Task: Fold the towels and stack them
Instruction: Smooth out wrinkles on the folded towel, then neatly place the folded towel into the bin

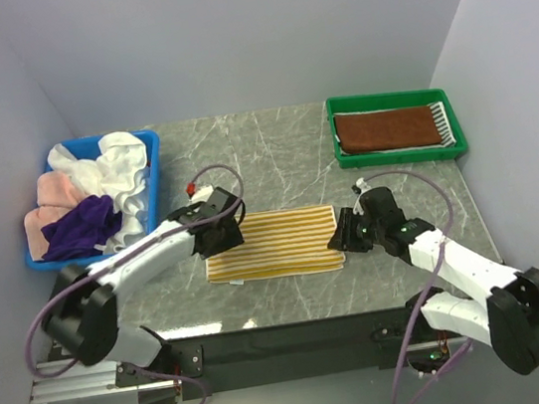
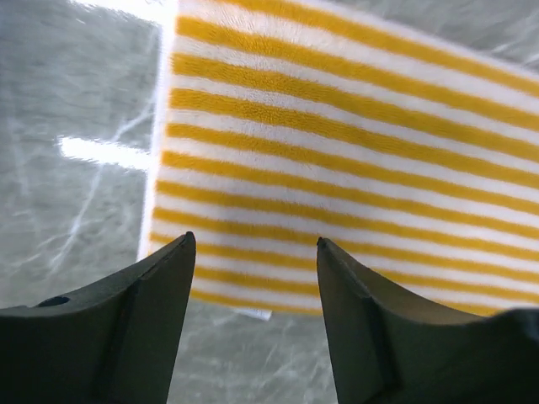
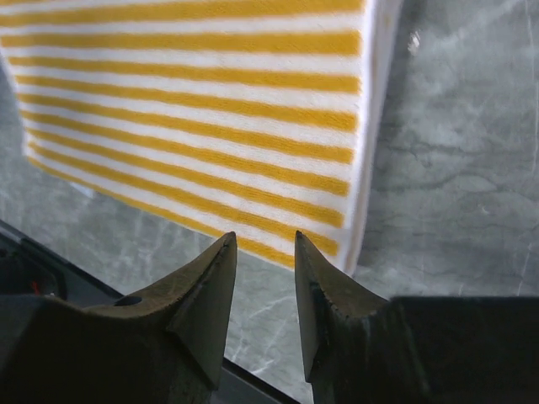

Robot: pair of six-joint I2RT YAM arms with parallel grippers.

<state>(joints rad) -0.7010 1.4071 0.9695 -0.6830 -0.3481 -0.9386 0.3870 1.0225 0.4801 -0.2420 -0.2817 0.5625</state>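
On the worktop's near centre, a yellow-striped towel (image 1: 275,243) lies flat, apparently folded, between 2 empty grippers: left gripper (image 2: 253,244) jaws wide, right gripper (image 3: 265,236) jaws narrower. Farther back, a brown towel (image 1: 385,129) sits in the green tray (image 1: 399,157); crumpled towels (image 1: 97,191) await folding in the blue bin (image 1: 154,168).

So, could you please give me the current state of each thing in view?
yellow-striped towel: folded, flat on the table, not gripped.
left gripper: open, empty, above that towel's left end.
right gripper: open, empty, at its right end.
brown towel: folded, in the green tray.
white towel, pink towel, purple towel: unfolded, heaped in the blue bin.
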